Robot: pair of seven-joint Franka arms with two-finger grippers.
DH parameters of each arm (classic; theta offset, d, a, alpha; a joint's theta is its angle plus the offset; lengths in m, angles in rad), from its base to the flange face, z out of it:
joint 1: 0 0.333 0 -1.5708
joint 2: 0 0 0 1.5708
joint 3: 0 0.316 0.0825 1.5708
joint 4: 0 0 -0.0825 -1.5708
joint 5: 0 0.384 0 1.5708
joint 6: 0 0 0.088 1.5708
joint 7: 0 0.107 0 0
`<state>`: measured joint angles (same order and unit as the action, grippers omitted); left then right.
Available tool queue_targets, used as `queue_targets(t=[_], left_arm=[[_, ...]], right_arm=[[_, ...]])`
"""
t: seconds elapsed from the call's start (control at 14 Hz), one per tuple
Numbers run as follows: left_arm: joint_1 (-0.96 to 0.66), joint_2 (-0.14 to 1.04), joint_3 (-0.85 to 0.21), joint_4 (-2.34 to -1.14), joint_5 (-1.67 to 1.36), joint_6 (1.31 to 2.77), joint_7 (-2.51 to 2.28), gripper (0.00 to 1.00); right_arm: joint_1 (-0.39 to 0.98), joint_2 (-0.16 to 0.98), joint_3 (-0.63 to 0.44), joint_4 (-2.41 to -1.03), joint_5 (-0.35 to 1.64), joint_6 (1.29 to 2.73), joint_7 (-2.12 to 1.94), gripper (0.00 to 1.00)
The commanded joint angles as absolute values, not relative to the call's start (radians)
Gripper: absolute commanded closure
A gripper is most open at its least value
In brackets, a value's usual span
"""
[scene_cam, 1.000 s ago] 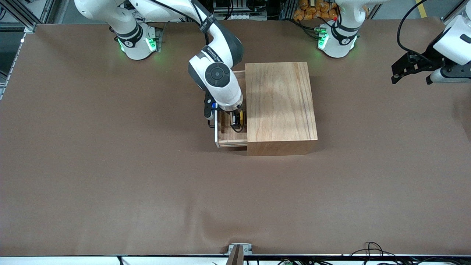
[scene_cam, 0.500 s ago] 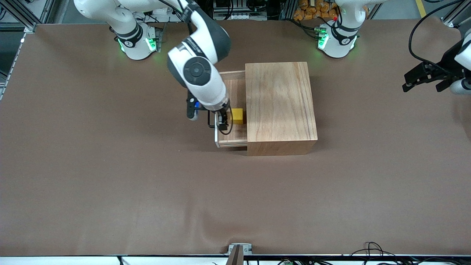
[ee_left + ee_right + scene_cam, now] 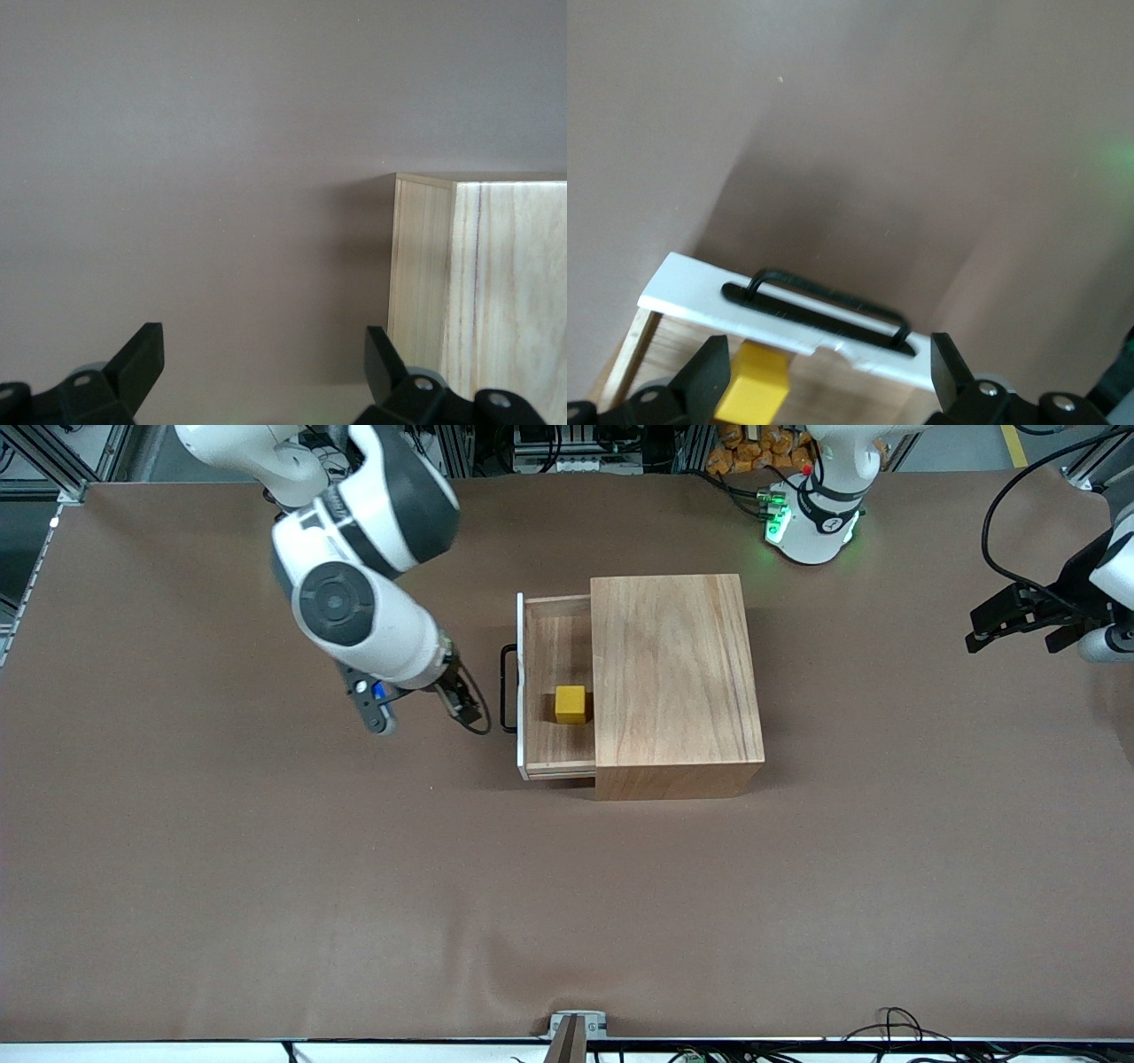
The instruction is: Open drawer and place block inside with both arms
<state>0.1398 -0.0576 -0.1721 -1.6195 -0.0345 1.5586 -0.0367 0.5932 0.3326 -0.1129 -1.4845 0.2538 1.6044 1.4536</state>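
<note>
Empty and spread wide, the right claw (image 3: pixel 423 710) hangs over the bare brown counter (image 3: pixel 266 868) just beside the drawer's black wire handle (image 3: pixel 508 688), its two black fingers (image 3: pixel 709 367) well apart with nothing between them. Its white arm reaches in from the base at the right arm's end of the counter's robot edge. Next to it, the drawer (image 3: pixel 555 686) stands pulled out of the wooden box (image 3: pixel 675 682), its white-edged front panel (image 3: pixel 788 319) facing the right arm's end. Inside, the yellow block (image 3: pixel 571 703) sits upright on the drawer floor, close to the box's opening and clear of the front panel. Over by the edge at the left arm's end, the left claw (image 3: pixel 1019 622) waits in the air above bare counter, its fingers (image 3: pixel 142 354) also parted and holding nothing, a corner of the box (image 3: pixel 478 283) in its wrist view.
</note>
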Motion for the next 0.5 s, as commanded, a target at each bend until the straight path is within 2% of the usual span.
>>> queue_targets(t=[0.0, 0.07, 0.29, 0.43], left_arm=[[0.150, -0.052, -0.178, -1.600, -0.054, 1.536, -0.017, 0.00], [0.121, -0.051, -0.161, -1.600, -0.046, 1.536, -0.018, 0.00], [-0.014, -0.054, -0.013, -1.598, -0.038, 1.536, -0.015, 0.00], [-0.024, -0.064, -0.009, -1.597, -0.038, 1.534, -0.018, 0.00]], right_arm=[[0.487, 0.288, -0.100, -1.505, 0.259, 1.524, 1.197, 0.00], [0.454, 0.276, -0.100, -1.506, 0.259, 1.499, 1.104, 0.00], [0.385, 0.220, -0.101, -1.557, 0.180, 1.439, 0.868, 0.00], [0.335, 0.149, -0.103, -1.630, 0.105, 1.439, 0.667, 0.00]])
